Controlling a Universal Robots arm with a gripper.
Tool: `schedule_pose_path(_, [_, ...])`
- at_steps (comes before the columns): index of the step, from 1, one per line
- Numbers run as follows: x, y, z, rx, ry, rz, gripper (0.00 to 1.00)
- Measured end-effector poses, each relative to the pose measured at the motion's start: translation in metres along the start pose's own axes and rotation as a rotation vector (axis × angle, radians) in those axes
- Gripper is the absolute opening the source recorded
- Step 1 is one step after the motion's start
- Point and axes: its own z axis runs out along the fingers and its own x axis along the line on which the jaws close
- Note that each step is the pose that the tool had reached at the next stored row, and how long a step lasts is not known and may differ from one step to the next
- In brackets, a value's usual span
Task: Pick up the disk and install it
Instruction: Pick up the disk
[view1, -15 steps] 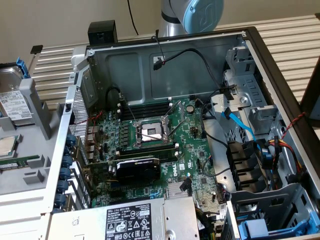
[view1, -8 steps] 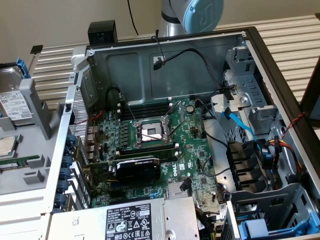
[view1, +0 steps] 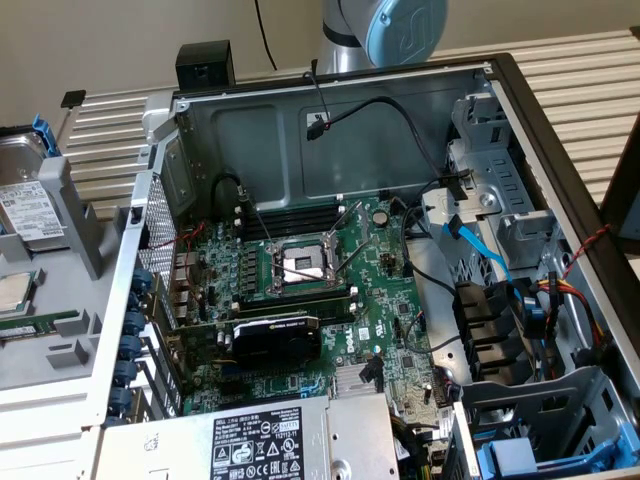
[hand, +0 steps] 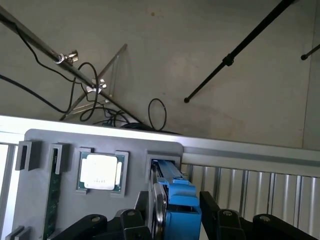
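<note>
Hand (hand: 175, 212) clamped on disk (hand: 181, 195) — upright in grey tray (hand: 50, 137) slot; white label (view1: 22, 208) unreadable.

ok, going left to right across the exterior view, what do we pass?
disk → CPU socket → blue cable → red and yellow wires

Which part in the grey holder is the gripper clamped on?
The disk in its blue carrier, standing on edge in the gripper; the square CPU chip and memory stick sit aside, untouched.
</note>
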Motion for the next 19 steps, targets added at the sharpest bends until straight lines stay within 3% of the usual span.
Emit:
schedule_pose_path(6, [0.0001, -0.0001, 0.0021, -0.0003, 0.0003, 0.0, 0.53])
schedule_pose_path(19, [-0.0026, -0.0005, 0.0041, -0.0014, 0.0129, 0.001, 0.53])
